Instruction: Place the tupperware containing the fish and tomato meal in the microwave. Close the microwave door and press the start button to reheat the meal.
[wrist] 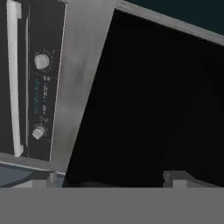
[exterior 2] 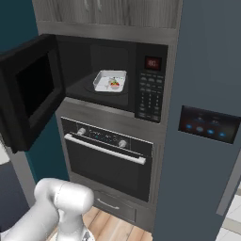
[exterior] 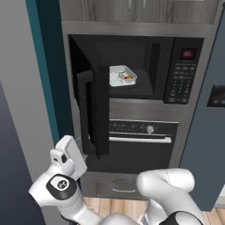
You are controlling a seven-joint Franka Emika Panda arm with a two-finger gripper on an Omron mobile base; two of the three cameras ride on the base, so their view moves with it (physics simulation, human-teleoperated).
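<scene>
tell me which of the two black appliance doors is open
The microwave door, the upper one, swung out to the left with the tupperware showing inside. The oven door below, with the silver bar handle, is shut.

No text, brand or number can be read with certainty; the microwave (exterior 2: 113, 75) has a small red display (exterior 2: 151, 62) whose lit digits are too blurred to make out; the keypad (exterior 2: 149, 96) below it carries pale key markings too small to read; the oven (exterior 2: 108, 155) panel (wrist: 41, 96) shows faint pale lettering beside its knobs, illegible even in the hand view; the fridge (exterior 2: 207, 155) touch panel (exterior 2: 208, 124) shows glowing blue icons, none legible.
</scene>
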